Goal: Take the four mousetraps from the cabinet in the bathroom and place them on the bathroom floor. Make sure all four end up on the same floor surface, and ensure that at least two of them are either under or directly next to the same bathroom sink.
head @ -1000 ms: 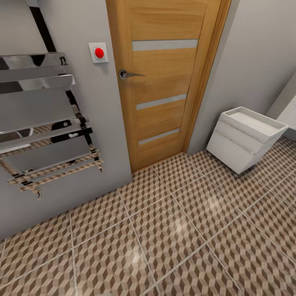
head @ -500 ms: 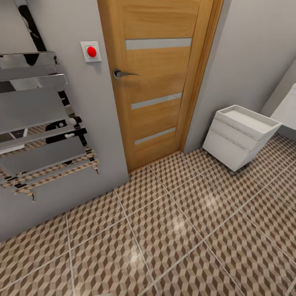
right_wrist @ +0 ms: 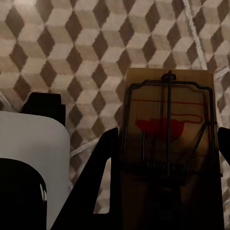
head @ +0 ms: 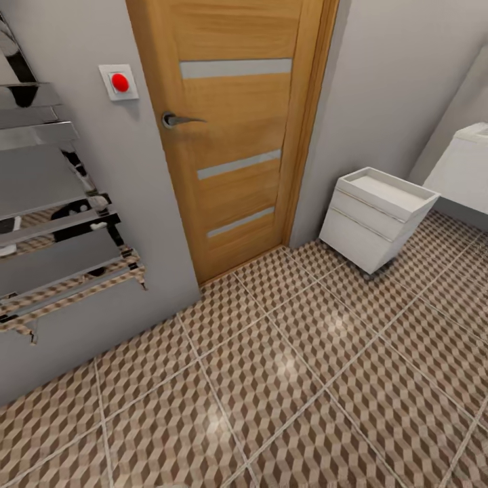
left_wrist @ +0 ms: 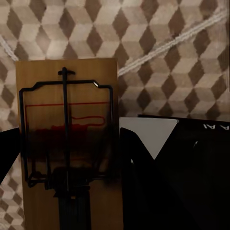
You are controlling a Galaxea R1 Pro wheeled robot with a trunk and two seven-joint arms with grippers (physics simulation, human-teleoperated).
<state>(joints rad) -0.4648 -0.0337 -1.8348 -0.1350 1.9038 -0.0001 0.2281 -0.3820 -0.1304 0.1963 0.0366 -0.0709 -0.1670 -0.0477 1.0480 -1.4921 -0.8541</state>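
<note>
In the left wrist view a tan wooden mousetrap (left_wrist: 67, 143) with a black wire frame sits between my left gripper's (left_wrist: 67, 165) dark fingers (left_wrist: 153, 177), which are shut on it above the cube-patterned bathroom floor (left_wrist: 158, 52). A second mousetrap (right_wrist: 167, 139), with a red mark on it, is held the same way by my right gripper (right_wrist: 167, 160), over the same tiles (right_wrist: 72, 52). The head view looks down on the bathroom floor (head: 285, 366). The cabinet is in view at right.
An orange-brown door (head: 227, 129) with a metal handle stands closed ahead. A red button (head: 119, 82) is on the grey wall beside it. A chrome towel rack (head: 47, 203) hangs at left. A low white drawer unit (head: 373, 217) stands at right, beside a white fixture (head: 468, 169) cut by the frame.
The head view has turned to the right, so the door, rack and drawer unit have all slid left in the picture. The white fixture at the right edge shows more.
</note>
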